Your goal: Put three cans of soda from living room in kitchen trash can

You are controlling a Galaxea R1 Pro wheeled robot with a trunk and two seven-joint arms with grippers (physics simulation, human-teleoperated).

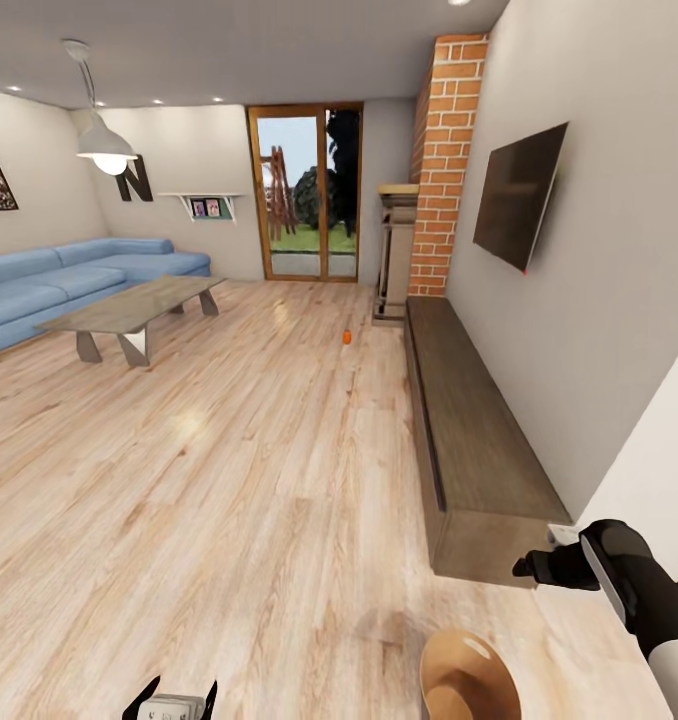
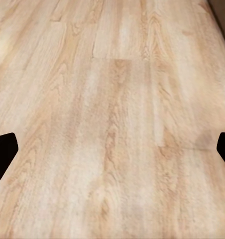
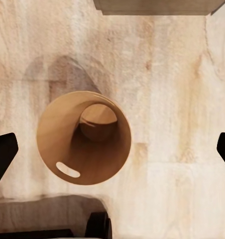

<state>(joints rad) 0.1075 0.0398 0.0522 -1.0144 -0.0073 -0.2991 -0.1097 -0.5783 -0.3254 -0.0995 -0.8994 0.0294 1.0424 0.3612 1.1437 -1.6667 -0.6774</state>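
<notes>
Looking over the living room from the head view, one wood floor point(image 1: 229, 450) stretches to a glazed door point(image 1: 306, 192) at the far wall. One blue corner sofa point(image 1: 69, 280) sits at the left, with one coffee table point(image 1: 134, 310) just in front of it. One long dark low cabinet point(image 1: 474, 430) runs along the right wall beneath one wall TV point(image 1: 519, 195), and one red-brick chimney column point(image 1: 444, 160) rises beyond them. One pendant lamp point(image 1: 104, 145) hangs over the sofa side.

One tash can point(image 1: 469, 680) stands on the floor at the near edge, close to the cabinet's end; the right wrist view looks straight down into its copper-brown interior point(image 3: 67, 139). One orange can of soda point(image 1: 347, 337) sits alone on the floor far off, near the cabinet's far end.

The right arm reaches forward above the bin, its end effector point(image 1: 539, 568) dark against the cabinet, fingers spread apart at the edges of its wrist view. The left end effector point(image 1: 171, 700) hangs low over bare floor, its fingers likewise apart.
</notes>
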